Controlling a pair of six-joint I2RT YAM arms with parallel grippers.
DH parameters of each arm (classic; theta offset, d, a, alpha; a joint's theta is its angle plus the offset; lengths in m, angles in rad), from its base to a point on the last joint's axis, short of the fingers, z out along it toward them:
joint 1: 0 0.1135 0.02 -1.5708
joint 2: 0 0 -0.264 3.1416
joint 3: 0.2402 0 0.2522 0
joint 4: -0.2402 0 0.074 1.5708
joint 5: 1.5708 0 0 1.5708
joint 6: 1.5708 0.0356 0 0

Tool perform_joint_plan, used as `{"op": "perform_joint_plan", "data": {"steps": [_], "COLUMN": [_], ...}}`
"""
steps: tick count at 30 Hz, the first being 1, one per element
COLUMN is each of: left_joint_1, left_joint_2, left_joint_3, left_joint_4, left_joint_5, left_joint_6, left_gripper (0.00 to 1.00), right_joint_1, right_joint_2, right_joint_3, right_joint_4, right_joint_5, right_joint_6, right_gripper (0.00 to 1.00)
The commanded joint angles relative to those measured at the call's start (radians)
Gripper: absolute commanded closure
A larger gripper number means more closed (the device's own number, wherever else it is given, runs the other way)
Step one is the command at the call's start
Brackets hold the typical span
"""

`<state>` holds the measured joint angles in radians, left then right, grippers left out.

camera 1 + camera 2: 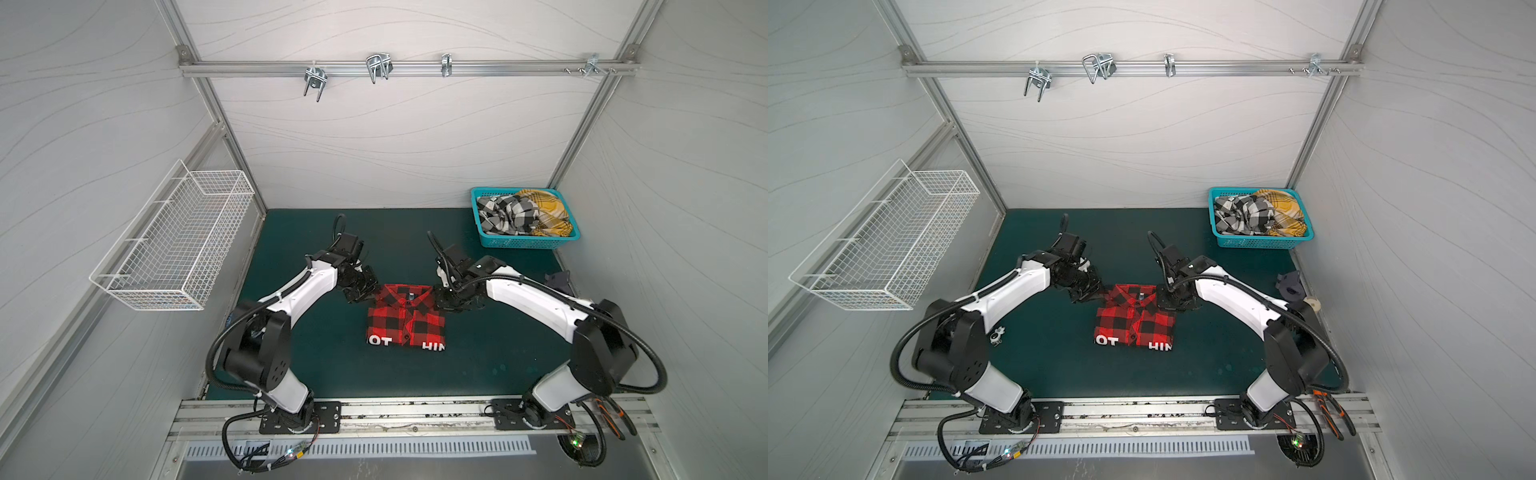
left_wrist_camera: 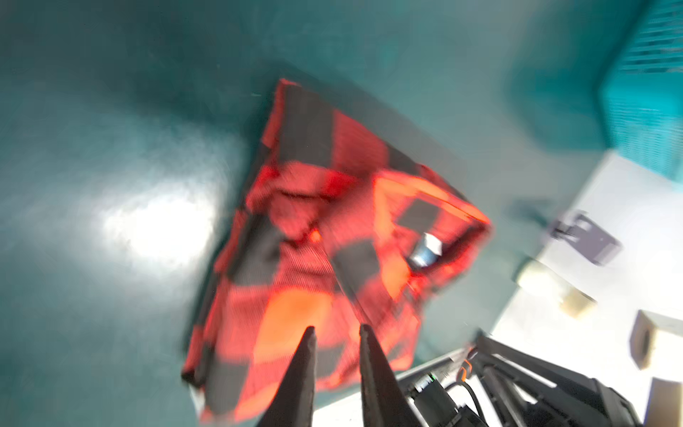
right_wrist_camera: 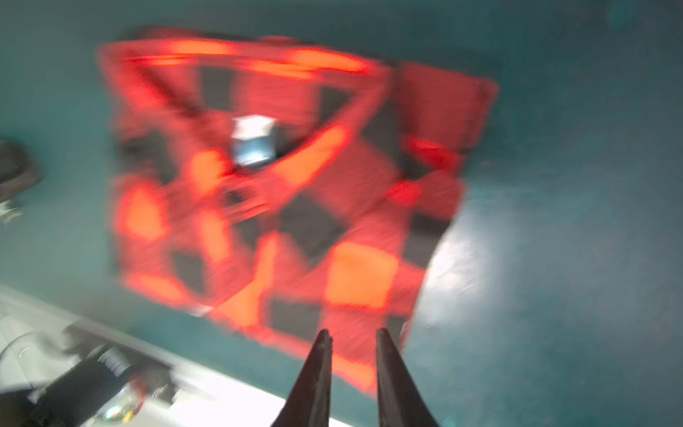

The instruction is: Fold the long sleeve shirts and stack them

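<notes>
A red-and-black check long sleeve shirt (image 1: pixel 406 320) (image 1: pixel 1134 318) lies folded in the middle of the green mat, collar at the far end, white letters along the near edge. My left gripper (image 1: pixel 360 293) (image 1: pixel 1084 293) hovers at its far left corner, and my right gripper (image 1: pixel 447 301) (image 1: pixel 1168 301) at its far right corner. In the blurred wrist views the left gripper (image 2: pixel 338 329) and right gripper (image 3: pixel 353 331) each show a narrow gap with nothing in it, above the shirt (image 2: pixel 295 310) (image 3: pixel 362 273). Black-and-white (image 1: pixel 505 216) and mustard (image 1: pixel 548 216) shirts lie crumpled in the teal basket (image 1: pixel 528 242).
The teal basket (image 1: pixel 1258 242) stands at the mat's far right corner. A dark grey scrap (image 1: pixel 1289 284) and a tape roll (image 1: pixel 1311 303) lie at the right edge. A white wire basket (image 1: pixel 174 245) hangs on the left wall. Pliers (image 1: pixel 615 419) rest on the front rail.
</notes>
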<state>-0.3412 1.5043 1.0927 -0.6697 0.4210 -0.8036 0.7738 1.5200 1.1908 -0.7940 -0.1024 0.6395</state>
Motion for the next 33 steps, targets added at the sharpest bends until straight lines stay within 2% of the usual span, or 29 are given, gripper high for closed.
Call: {"op": "perform_joint_plan", "data": {"steps": [1, 4, 9, 15, 23, 25, 28, 33], "left_joint_1": [-0.011, -0.017, -0.03, -0.035, -0.035, -0.035, -0.036, -0.036], "left_joint_2": [-0.056, -0.053, -0.004, 0.085, 0.181, 0.169, 0.074, -0.133], "left_joint_3": [-0.107, -0.183, -0.229, -0.246, -0.226, -0.214, -0.169, -0.045], "left_joint_4": [-0.01, 0.058, 0.134, 0.164, 0.199, 0.189, 0.112, -0.042], "left_joint_5": [0.029, 0.085, 0.138, 0.096, 0.066, 0.076, 0.049, -0.043], "left_joint_6": [-0.027, -0.051, -0.062, -0.04, -0.027, -0.021, 0.003, 0.078], "left_gripper": [0.83, 0.88, 0.96, 1.0, 1.0, 1.0, 0.99, 0.86], "right_joint_1": [0.052, 0.064, 0.065, 0.032, -0.041, -0.053, -0.055, -0.065], "right_joint_2": [-0.021, -0.025, 0.017, 0.121, 0.137, 0.123, 0.066, -0.053], "right_joint_3": [-0.031, -0.092, -0.186, -0.254, -0.187, -0.169, -0.135, -0.075], "right_joint_4": [-0.059, 0.008, 0.088, 0.154, 0.073, 0.052, 0.013, -0.072], "right_joint_5": [-0.021, -0.074, -0.109, -0.14, -0.077, -0.077, -0.074, -0.043], "right_joint_6": [0.059, 0.106, 0.146, 0.185, 0.121, 0.101, 0.076, 0.066], "right_gripper": [0.75, 0.75, 0.75, 0.77, 0.77, 0.77, 0.77, 0.75]}}
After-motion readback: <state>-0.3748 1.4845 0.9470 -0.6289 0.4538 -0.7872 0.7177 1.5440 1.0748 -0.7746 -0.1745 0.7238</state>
